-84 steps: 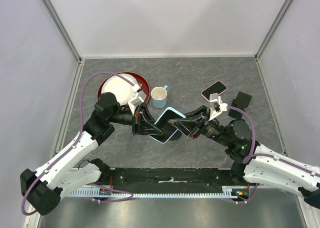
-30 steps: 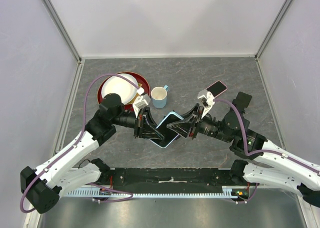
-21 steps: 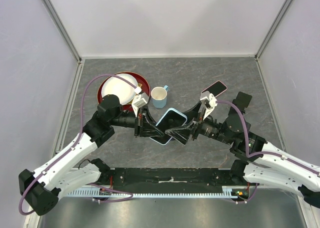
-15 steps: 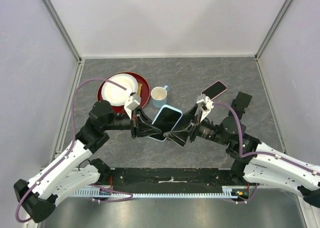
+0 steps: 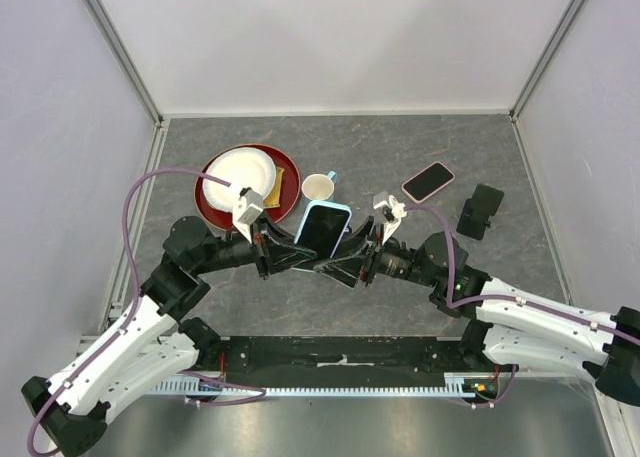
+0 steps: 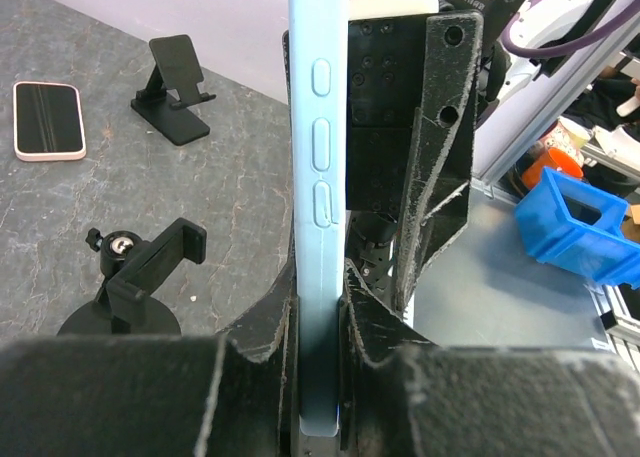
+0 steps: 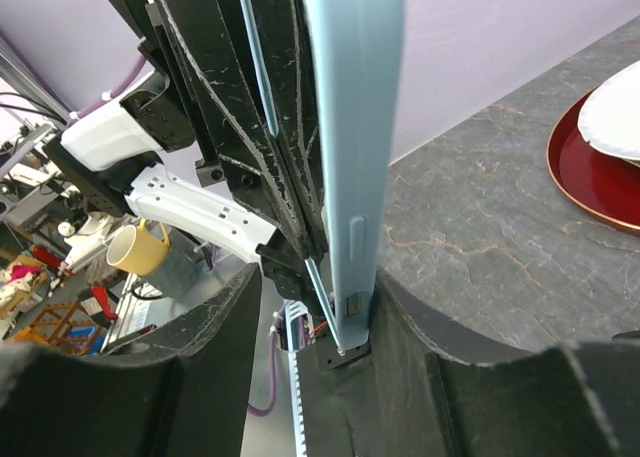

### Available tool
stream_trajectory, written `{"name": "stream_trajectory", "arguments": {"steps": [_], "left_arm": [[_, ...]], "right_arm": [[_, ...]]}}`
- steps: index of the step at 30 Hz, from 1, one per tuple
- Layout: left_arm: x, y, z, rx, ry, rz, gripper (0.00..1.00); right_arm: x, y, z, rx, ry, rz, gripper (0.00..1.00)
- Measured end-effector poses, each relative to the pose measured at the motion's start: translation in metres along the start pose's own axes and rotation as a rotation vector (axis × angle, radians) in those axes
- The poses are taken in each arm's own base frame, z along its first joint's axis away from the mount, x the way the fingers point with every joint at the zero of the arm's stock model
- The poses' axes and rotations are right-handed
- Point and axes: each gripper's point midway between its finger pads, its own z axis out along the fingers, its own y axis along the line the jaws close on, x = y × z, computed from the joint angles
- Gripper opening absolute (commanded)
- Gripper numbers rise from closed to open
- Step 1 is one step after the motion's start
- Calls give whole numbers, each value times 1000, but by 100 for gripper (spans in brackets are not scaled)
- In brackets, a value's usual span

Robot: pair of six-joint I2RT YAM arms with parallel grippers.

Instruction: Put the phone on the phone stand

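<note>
The phone, in a light blue case, is held up off the table between both arms, near the cup. My left gripper is shut on its lower edge. In the left wrist view the phone stands edge-on, clamped between both fingers of the left gripper. My right gripper is open. In the right wrist view the phone rests against one finger of the right gripper, with a gap to the other. The black folding phone stand is at the right, also in the left wrist view.
A pink phone lies flat left of the stand. A light blue cup is just behind the held phone. A red plate with a white dish is at the back left. A black clamp holder on a round base shows in the left wrist view.
Both grippers and the phone have moved slightly left. The phone has tipped more upright. The left elbow has swung down and out.
</note>
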Motion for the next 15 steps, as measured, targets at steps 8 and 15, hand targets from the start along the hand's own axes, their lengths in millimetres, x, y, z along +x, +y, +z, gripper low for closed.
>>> {"name": "stream_trajectory", "arguments": {"steps": [8, 15], "left_arm": [[0, -1, -4, -20, -26, -13, 2], [-6, -1, -4, -24, -49, -35, 2]], "right_arm": [[0, -1, 3, -26, -52, 16, 42], [2, -2, 12, -55, -65, 29, 33]]}}
